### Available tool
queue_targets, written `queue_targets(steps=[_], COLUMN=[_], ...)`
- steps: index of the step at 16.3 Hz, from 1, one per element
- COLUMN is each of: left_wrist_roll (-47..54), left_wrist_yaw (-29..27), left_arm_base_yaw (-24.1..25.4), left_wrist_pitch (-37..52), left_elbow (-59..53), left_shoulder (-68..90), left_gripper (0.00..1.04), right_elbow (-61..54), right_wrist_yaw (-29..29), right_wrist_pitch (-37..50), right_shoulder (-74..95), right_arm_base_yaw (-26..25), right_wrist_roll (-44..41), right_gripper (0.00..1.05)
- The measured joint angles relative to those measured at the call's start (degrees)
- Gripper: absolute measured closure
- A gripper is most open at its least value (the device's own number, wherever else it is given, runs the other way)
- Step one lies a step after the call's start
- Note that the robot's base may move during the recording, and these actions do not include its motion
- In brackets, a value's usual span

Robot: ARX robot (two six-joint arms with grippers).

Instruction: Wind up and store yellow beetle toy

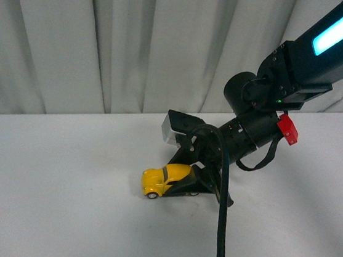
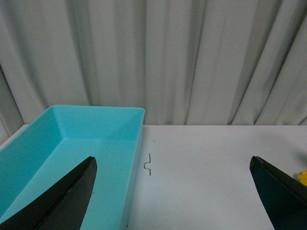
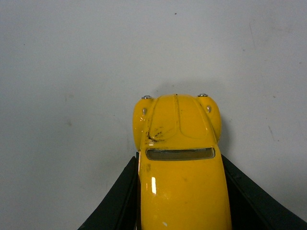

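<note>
Right wrist view: the right tool (image 3: 181,201) pinches the small yellow beetle toy car (image 3: 178,139) by its sides, on the white worktop (image 3: 72,72). Only the left wrist view shows the left tool (image 2: 172,165), spread wide, and beyond it a turquoise plastic bin (image 2: 135,143).

Front view overlooks table (image 1: 39,200), right wrist close above yellow beetle toy (image 3: 180,163)

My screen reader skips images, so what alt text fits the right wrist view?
A yellow beetle toy, seen from above with its scuffed hood pointing away, is gripped at both sides by the black fingers of the right gripper. Behind it lies a plain white table.
</note>
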Motion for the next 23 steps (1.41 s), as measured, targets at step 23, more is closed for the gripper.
queue_targets(steps=[23], left_wrist_roll=[0.0], left_wrist_yaw=[0.0], left_arm_base_yaw=[0.0], left_wrist_pitch=[0.0], left_elbow=[0.0], left_shoulder=[0.0], left_gripper=[0.07], right_elbow=[-7.63], right_wrist_yaw=[-2.51], right_wrist_pitch=[-6.23], right_shoulder=[-0.98], right_arm_base_yaw=[-14.08], right_wrist_roll=[-11.39], right_gripper=[0.63])
